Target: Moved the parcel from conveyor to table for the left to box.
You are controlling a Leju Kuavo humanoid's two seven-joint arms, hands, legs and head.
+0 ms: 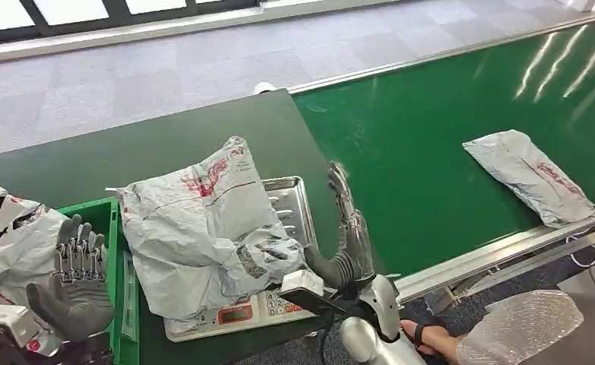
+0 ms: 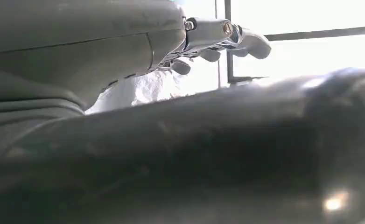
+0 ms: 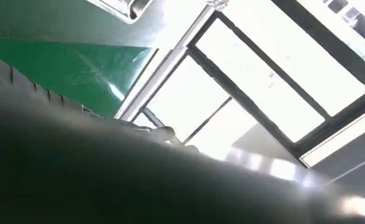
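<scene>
Resting on scale tray (image 1: pixel 294 190) at table edge: grey parcel (image 1: pixel 203 228), placement step looks done. Right hand (image 1: pixel 348 228) just beside parcel, fingers straight, apart, holding nothing. Left hand (image 1: pixel 77 281) over green box (image 1: pixel 112 220), fingers apart, empty. Next: left reaches across, grips parcel, drops in box. Second parcel (image 1: pixel 526 175) on conveyor (image 1: pixel 431 137). Wrist views mostly blocked, blurred

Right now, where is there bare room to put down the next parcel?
Bare: dark table behind the scale, and green conveyor between the right hand and the belt parcel. Crowded: the scale, under a grey parcel; the green bin, beside the left hand.
</scene>
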